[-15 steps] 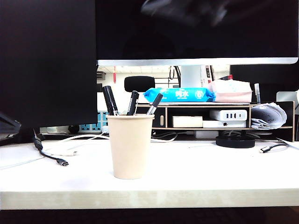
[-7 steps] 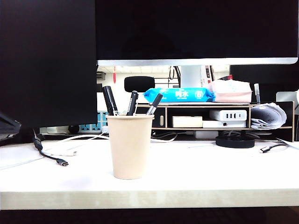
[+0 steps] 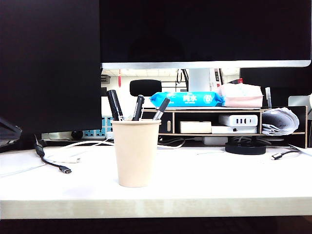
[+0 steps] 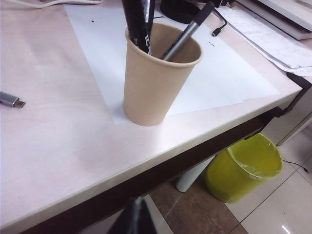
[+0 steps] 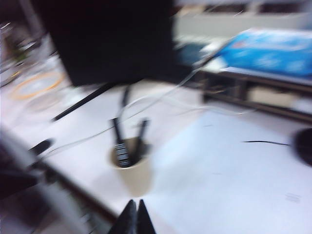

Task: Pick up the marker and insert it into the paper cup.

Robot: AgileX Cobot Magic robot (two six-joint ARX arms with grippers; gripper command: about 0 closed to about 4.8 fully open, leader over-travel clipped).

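A: Your right gripper (image 5: 133, 214), fingers pinched empty, is now gone from overhead.
B: Thick black marker (image 3: 115, 104) is standing inside the beige paper cup (image 3: 136, 153); task looks done. Left gripper (image 4: 132, 219) seems closed below the counter (image 4: 58, 146).

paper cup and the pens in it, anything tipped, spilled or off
Nothing stands out. The paper cup stands upright on the table, with the marker and two slimmer pens leaning inside it. Both grippers are clear of it.

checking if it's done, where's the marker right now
The marker stands in the paper cup, left of centre in the exterior view, leaning left beside two slimmer pens.
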